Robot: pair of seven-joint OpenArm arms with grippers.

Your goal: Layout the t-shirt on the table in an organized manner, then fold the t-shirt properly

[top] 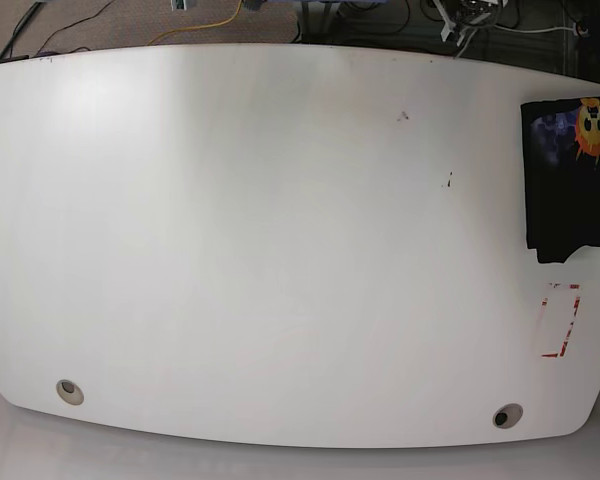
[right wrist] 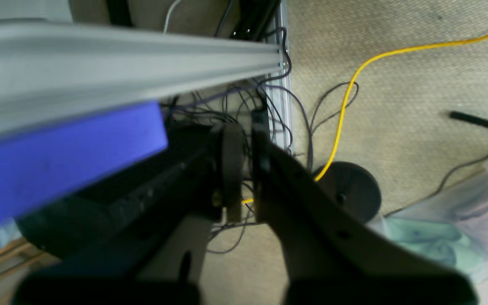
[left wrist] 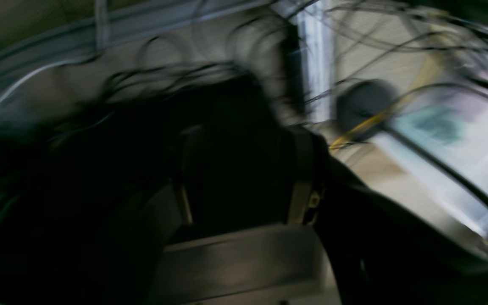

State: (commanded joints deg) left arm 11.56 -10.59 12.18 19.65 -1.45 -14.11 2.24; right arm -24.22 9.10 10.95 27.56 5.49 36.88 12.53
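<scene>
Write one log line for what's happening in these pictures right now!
t-shirt: folded, at table right edge | arms: off table, not in base view | right gripper: shut, empty, over floor | left gripper: blurred, unclear

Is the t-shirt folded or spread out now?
Folded: the t-shirt lies as a compact rectangle at the table's right edge, no sleeves showing.

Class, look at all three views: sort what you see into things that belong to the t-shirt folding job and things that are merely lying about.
Belongs to the job:
- t-shirt, already a folded rectangle at the table's edge
- table

Just lying about:
- yellow cable on the carpet
- black round disc
- clear plastic bin
- red tape rectangle
</scene>
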